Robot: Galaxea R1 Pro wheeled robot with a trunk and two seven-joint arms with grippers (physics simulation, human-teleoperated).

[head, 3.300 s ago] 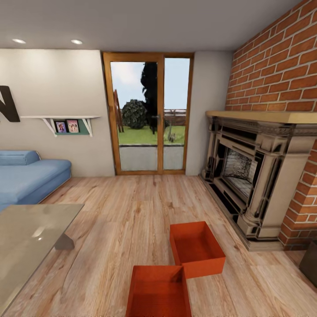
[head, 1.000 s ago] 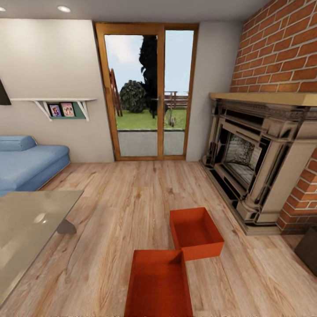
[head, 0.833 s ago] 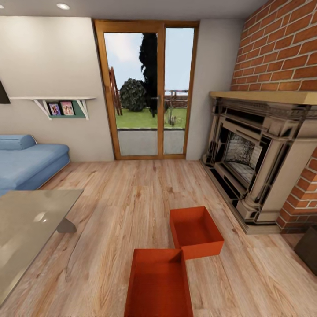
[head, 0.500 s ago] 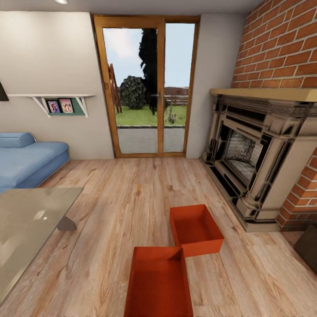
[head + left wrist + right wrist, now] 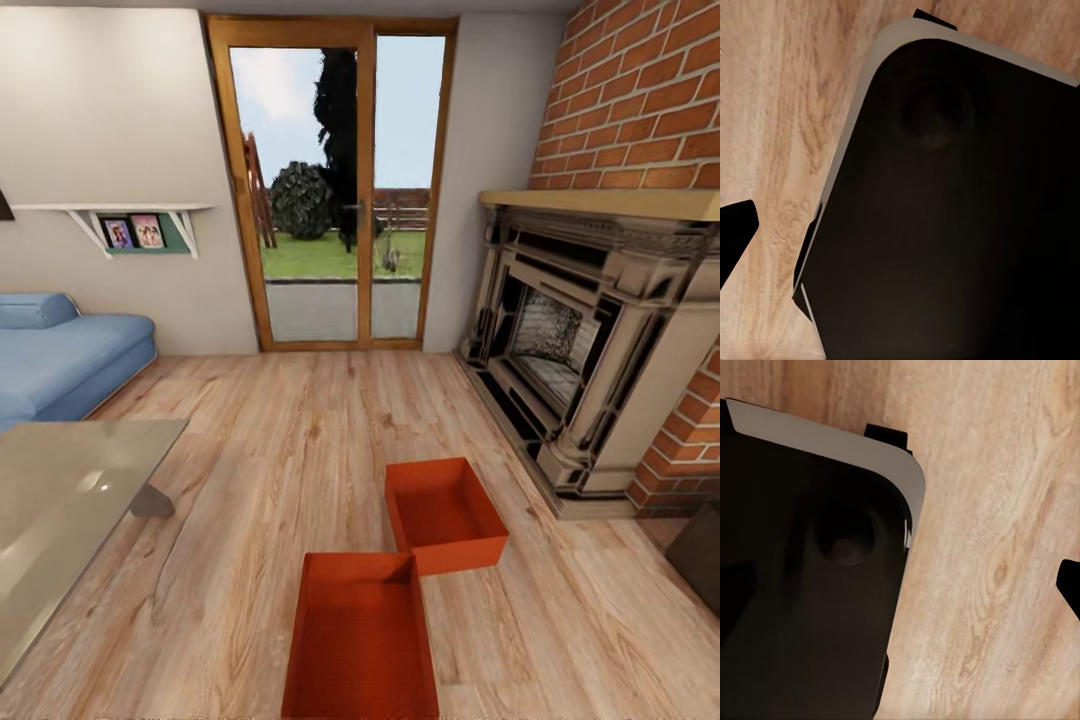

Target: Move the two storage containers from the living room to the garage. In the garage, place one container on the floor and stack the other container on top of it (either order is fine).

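No text, label or number is readable.

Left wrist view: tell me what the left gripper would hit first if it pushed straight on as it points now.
Probably the dark rounded panel that covers most of the line ahead, apparently part of the robot's own base. The wood-plank floor lies beyond it. Depth is unclear.

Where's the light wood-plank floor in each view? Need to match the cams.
Head view: light wood-plank floor spans the middle and bottom, under the two orange-red rectangular bins.
Left wrist view: floor fills the side beside a dark rounded-corner body with a pale edge.
Right wrist view: floor beside an alike dark body.
Shared landmark: the plank grain.
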